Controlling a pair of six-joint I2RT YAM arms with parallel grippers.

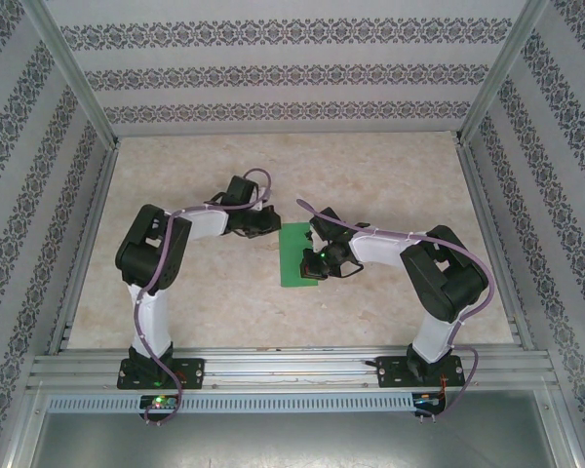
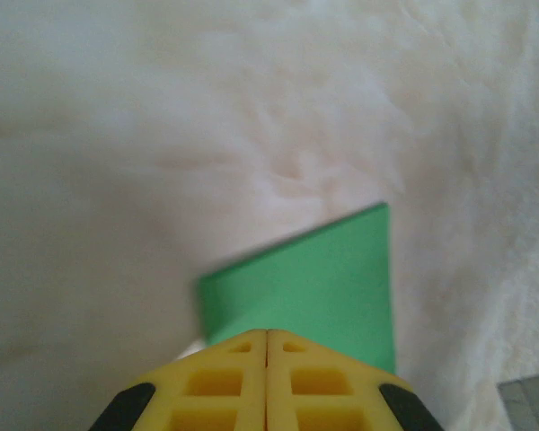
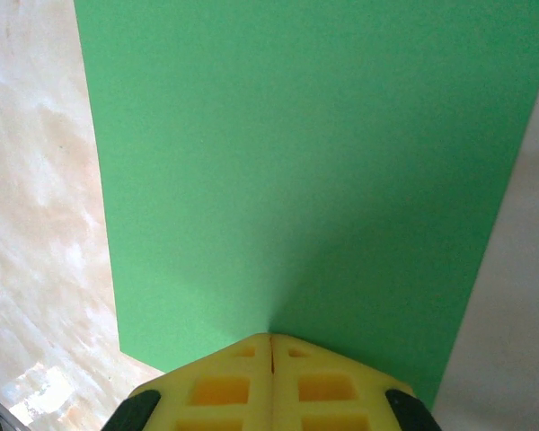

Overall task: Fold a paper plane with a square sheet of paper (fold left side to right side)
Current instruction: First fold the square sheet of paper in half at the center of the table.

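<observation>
We see the green paper sheet (image 1: 294, 255) flat on the middle of the marbled beige tabletop (image 1: 390, 185), between the two arms. From the top camera it reads as a rectangle, longer front to back than side to side. No creases or marks that we can make out.

The right gripper (image 1: 317, 265) sits over the sheet's right edge, near its front corner. In the right wrist view the sheet (image 3: 305, 162) fills most of the picture, and the right gripper (image 3: 271, 339) has its yellow fingers (image 3: 220, 391) pressed together with only a thin seam, tips low over the green surface. Nothing is pinched between them; we cannot tell if the tips touch the paper.

The left gripper (image 1: 274, 223) is at the sheet's far left corner. In the left wrist view the left gripper (image 2: 267, 332) is fully closed too and empty, tips above the near edge of the sheet (image 2: 314, 278).

Patterned wallpaper panels (image 1: 273, 78) enclose the table.
</observation>
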